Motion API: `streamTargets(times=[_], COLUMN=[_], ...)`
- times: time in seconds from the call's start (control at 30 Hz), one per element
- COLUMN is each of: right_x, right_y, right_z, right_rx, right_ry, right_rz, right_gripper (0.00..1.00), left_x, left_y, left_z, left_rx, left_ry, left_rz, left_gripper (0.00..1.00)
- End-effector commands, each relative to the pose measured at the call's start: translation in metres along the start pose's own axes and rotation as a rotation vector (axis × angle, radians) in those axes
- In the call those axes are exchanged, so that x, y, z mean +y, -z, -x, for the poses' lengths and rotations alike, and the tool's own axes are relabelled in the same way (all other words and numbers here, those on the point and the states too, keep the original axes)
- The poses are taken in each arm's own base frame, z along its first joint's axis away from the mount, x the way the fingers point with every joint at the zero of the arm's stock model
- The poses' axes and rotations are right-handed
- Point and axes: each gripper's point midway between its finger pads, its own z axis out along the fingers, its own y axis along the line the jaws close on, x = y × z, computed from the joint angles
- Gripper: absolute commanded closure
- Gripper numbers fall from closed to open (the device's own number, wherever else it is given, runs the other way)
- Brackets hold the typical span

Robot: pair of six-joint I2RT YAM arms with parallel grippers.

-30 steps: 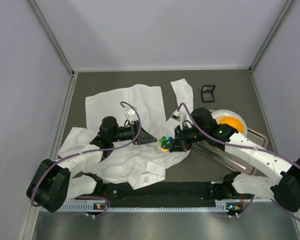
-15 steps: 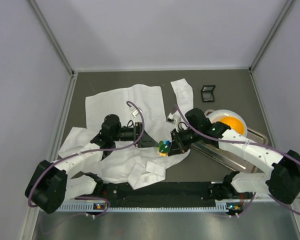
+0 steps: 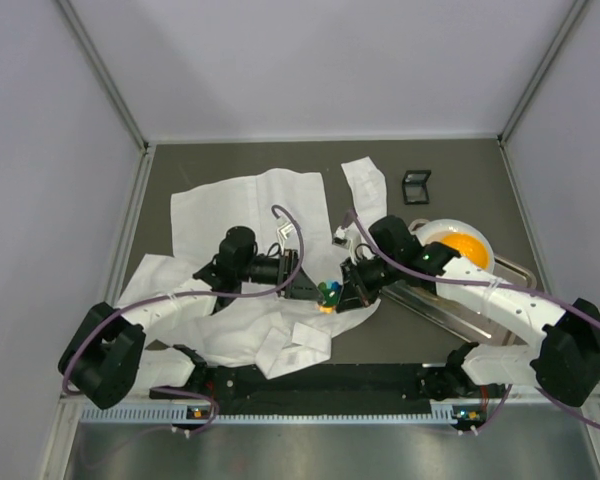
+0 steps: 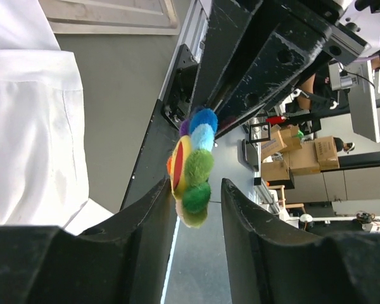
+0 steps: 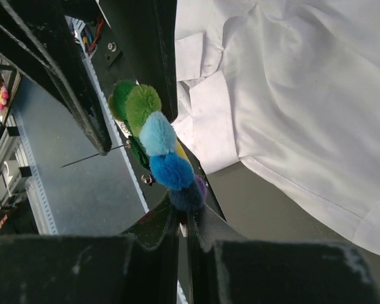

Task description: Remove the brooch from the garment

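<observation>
Jaws of the left gripper (image 3: 308, 291) have narrowed within the last second and now stand on both sides of the brooch (image 3: 328, 294), but they are not yet pressed on it. In the left wrist view one finger (image 4: 145, 221) seems to touch the yellow and beige side, while a thin slit remains before the other. Jaws of the right gripper (image 3: 346, 293) are clenched on the purple lower rim of the brooch, as its own wrist view shows, and this did not change.

What changed is mostly the left arm. One second ago its gripper hung left of centre in the top view, apart from the brooch. Since then it travelled to the right and a little down in the frame, until its tips reached the brooch from the left. The right gripper with the brooch shifted only slightly. The two grippers now meet at the centre of the top view, above the lower right edge of the white shirt (image 3: 250, 210), which lies spread on the counter (image 3: 460, 170).

The brooch is held edge-on in the air. In the right wrist view a thin pin (image 5: 88, 159) sticks out to the left with no cloth on it, and the shirt lies behind, in the upper right of that frame. So the brooch seems already free of the fabric, though its back is not fully visible. The left gripper's approach probably means a second grip or a handover. The risk is that the small brooch turns or slips when those jaws finish closing.
</observation>
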Motion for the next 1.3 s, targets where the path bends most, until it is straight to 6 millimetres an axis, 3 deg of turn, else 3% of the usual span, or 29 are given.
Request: streamTargets(times=[0.0, 0.33, 0.53, 0.63, 0.67, 0.7, 0.8, 1.0, 1.07, 1.1, 1.27], right_x=[0.015, 0.02, 0.02, 0.018, 0.017, 0.015, 0.012, 0.005, 0.018, 0.016, 0.036], right_y=[0.004, 0.002, 0.003, 0.005, 0.006, 0.007, 0.007, 0.005, 0.013, 0.009, 0.013], right_z=[0.019, 0.018, 0.018, 0.022, 0.024, 0.026, 0.031, 0.028, 0.05, 0.045, 0.073], right_rx=[-0.033, -0.023, -0.028, -0.047, -0.057, -0.069, -0.129, -0.277, -0.413, -0.433, -0.619], right_ry=[0.073, 0.087, 0.077, 0.056, 0.046, 0.035, -0.019, -0.128, -0.112, -0.125, -0.102], right_rz=[0.043, 0.053, 0.046, 0.017, 0.006, -0.006, -0.031, -0.042, 0.016, 0.023, 0.106], right_gripper=[1.0, 1.0, 1.0, 1.0, 0.97, 0.81, 0.61, 0.51, 0.49, 0.47, 0.43], left_x=[-0.008, -0.003, -0.003, -0.004, -0.003, -0.007, -0.009, -0.011, -0.006, -0.01, -0.01], left_y=[-0.005, -0.013, -0.012, -0.011, -0.01, -0.007, -0.001, 0.022, 0.028, 0.032, 0.046], left_z=[0.013, 0.009, 0.008, 0.009, 0.01, 0.012, 0.025, 0.043, 0.047, 0.049, 0.054], left_rx=[-0.006, 0.014, 0.01, -0.013, -0.026, -0.046, -0.149, -0.386, -0.449, -0.479, -0.59], left_ry=[-0.066, -0.051, -0.04, -0.04, -0.038, -0.051, -0.048, -0.02, 0.005, 0.004, 0.047], left_rz=[-0.027, -0.021, -0.015, -0.004, 0.009, 0.012, 0.071, 0.145, 0.176, 0.173, 0.187], left_gripper=[0.59, 0.69, 0.94, 1.0, 1.0, 1.0, 1.0, 1.0, 1.0, 1.0, 1.0])
